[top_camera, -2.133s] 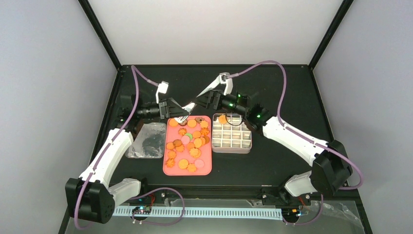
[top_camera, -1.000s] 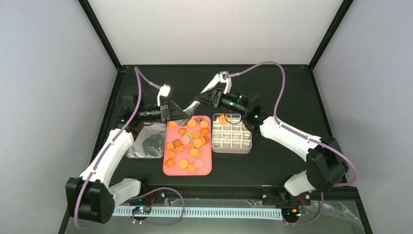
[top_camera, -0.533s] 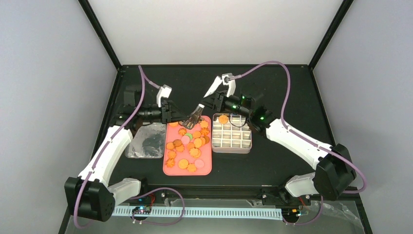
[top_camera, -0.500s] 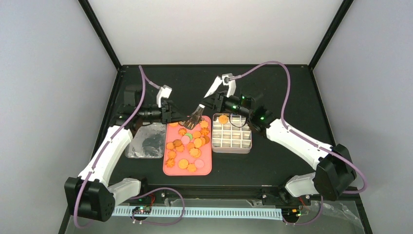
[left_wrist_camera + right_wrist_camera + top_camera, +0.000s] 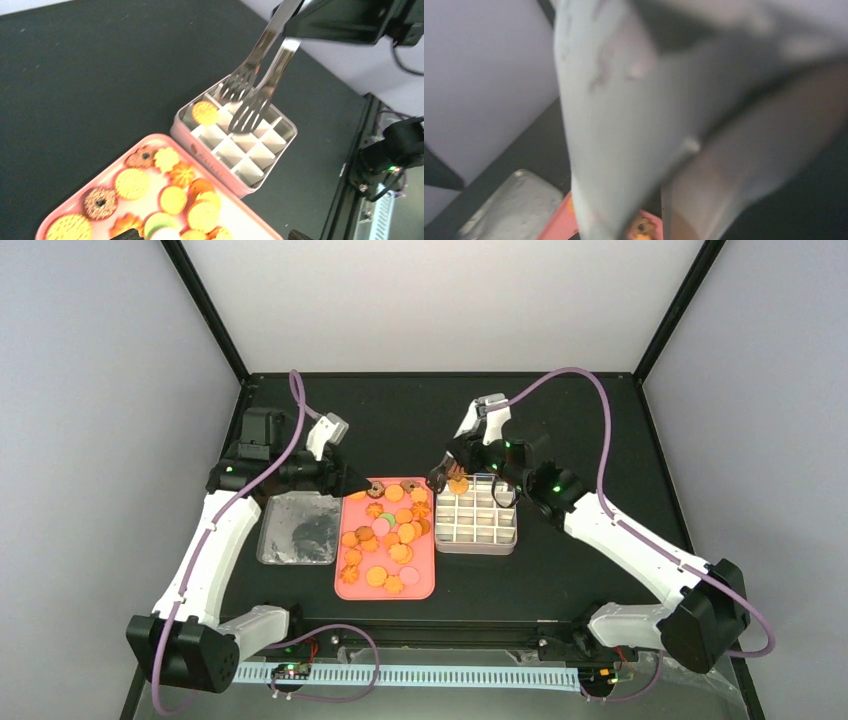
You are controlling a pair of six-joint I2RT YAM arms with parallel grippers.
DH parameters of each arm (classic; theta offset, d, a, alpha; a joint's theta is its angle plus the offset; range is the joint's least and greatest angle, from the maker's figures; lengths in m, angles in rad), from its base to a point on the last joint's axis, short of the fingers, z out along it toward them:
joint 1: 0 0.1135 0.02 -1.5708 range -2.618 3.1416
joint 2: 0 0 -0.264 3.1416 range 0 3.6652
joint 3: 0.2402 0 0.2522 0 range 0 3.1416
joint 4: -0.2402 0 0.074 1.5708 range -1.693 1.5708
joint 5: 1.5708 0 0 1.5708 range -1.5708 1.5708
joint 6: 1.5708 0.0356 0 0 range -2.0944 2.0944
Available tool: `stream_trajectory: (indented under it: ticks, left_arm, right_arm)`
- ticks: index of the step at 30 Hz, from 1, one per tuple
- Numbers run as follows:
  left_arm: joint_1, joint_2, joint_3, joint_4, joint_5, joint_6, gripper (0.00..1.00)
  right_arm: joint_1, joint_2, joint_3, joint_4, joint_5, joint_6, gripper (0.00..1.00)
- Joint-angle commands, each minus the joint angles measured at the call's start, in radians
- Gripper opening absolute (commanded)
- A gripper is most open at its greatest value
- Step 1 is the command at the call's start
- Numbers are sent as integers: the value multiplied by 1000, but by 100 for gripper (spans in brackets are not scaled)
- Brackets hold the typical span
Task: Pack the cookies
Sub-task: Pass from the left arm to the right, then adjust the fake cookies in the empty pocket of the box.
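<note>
Your right gripper (image 5: 468,453) is clenching the handles of a pair of metal serving tongs (image 5: 260,65). Their forked tips are hanging close together over the far-left part of the white gridded tin (image 5: 478,545). They are not pinching anything. One round golden cookie (image 5: 205,112) is lying in the tin's far-left corner compartment, just beside the tong tips.

Your left gripper (image 5: 366,486) is hovering at the far-left corner of the pink tray (image 5: 428,540). It is released, with its fingertips showing wide apart at the bottom edge of the left wrist view.

The other cookies (image 5: 376,576) are sitting loose on the pink tray: orange-golden rounds, swirled flower shapes, brown rings, a green one and pink ones. The tray is lying right against the tin's left side. A silvery square piece (image 5: 300,530) is lying just left of the tray.
</note>
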Motion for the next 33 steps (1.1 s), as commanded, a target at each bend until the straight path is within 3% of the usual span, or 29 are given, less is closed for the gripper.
stream_trajectory:
  ticks: [1, 10, 21, 33]
  left_arm:
    - [35, -15, 29, -133, -72, 145, 77]
    - [55, 0, 22, -164, -63, 176, 78]
    - [63, 15, 31, -165, -40, 177, 77]
    - [66, 22, 30, -164, -31, 175, 74]
  right_arm:
    - [0, -21, -10, -27, 219, -88, 49]
    - [-24, 41, -12, -1, 277, -63, 52]
    - [-54, 118, -33, 30, 217, -31, 51]
    - [-58, 153, -48, 51, 180, -1, 41]
